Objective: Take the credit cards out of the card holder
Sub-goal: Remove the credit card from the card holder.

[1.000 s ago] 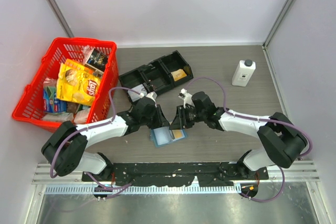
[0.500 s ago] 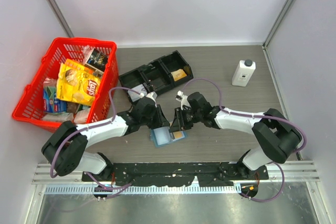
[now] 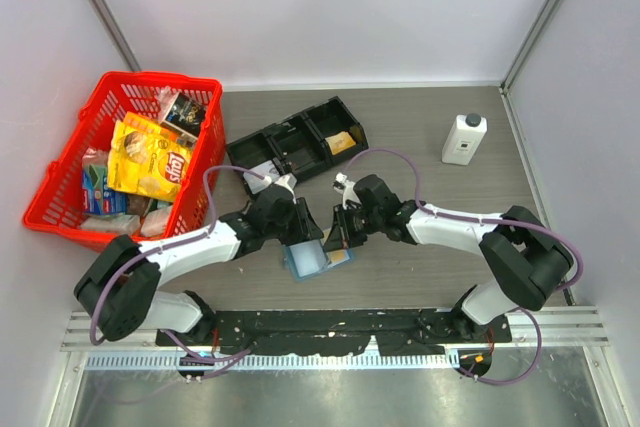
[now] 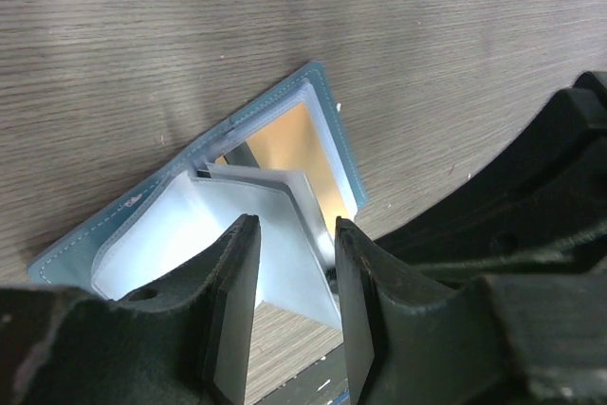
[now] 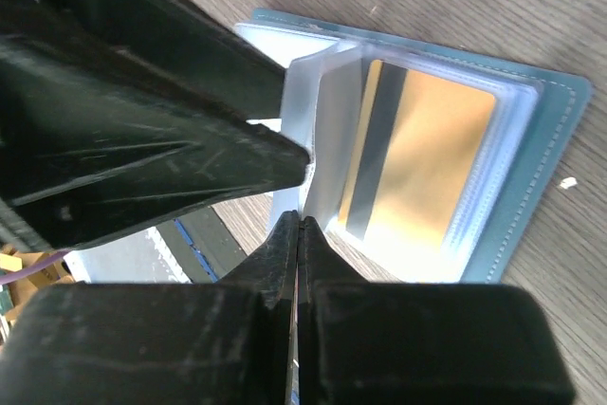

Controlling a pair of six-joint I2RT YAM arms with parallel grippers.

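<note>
The light-blue card holder (image 3: 312,262) lies open on the table between my two grippers. It also shows in the left wrist view (image 4: 71,251) and the right wrist view (image 5: 552,154). Its clear sleeves stand fanned up at the crease. A gold card with a dark stripe (image 5: 427,158) sits in a sleeve on one half and shows in the left wrist view too (image 4: 289,151). My left gripper (image 3: 300,235) (image 4: 294,230) is open, its fingers straddling a pale sleeve. My right gripper (image 3: 341,237) (image 5: 300,222) is shut, its tip at the upright sleeve's lower edge. Whether it pinches anything is unclear.
A black three-compartment tray (image 3: 295,137) lies behind the grippers, with a yellowish item in one compartment. A red basket (image 3: 160,78) full of snack packets stands at the left. A white bottle (image 3: 464,139) stands at the far right.
My right gripper has moved slightly left, closer to the holder's crease. The holder has shifted a little to the left. The left arm has barely moved.
</note>
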